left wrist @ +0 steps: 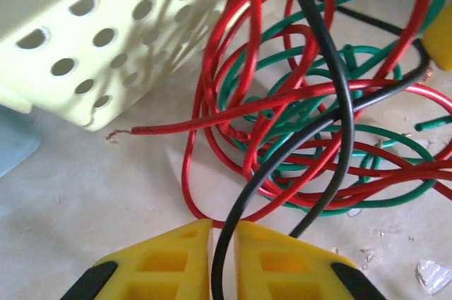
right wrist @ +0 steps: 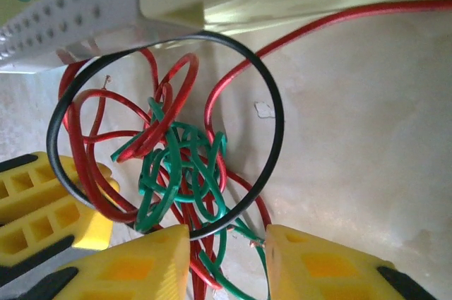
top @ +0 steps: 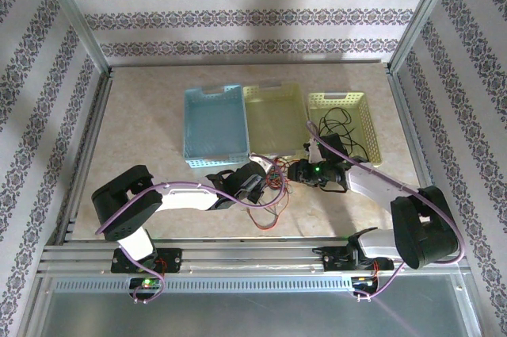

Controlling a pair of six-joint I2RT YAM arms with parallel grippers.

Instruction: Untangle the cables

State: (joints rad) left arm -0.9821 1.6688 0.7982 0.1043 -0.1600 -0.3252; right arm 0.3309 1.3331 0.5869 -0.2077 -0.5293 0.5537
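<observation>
The cables lie in a red, green and black tangle [top: 273,188] on the table, just in front of the pale yellow basket [top: 273,89]. My left gripper [left wrist: 222,233] is slightly open around the black cable [left wrist: 339,102], which runs up between its yellow fingers and over the red loops [left wrist: 212,127] and green loops [left wrist: 367,205]. My right gripper [right wrist: 227,240] stands open, with red and green strands between its fingertips. The green knot [right wrist: 176,173] and the black loop [right wrist: 279,123] lie just ahead of it. The two grippers face each other across the tangle.
A blue basket [top: 190,127], the pale yellow one and a yellow basket [top: 337,97] stand in a row behind the tangle. Black wires [top: 341,127] lie in the yellow basket. The pale basket's perforated corner [left wrist: 106,46] is close to the left gripper. Metal frame rails border the table.
</observation>
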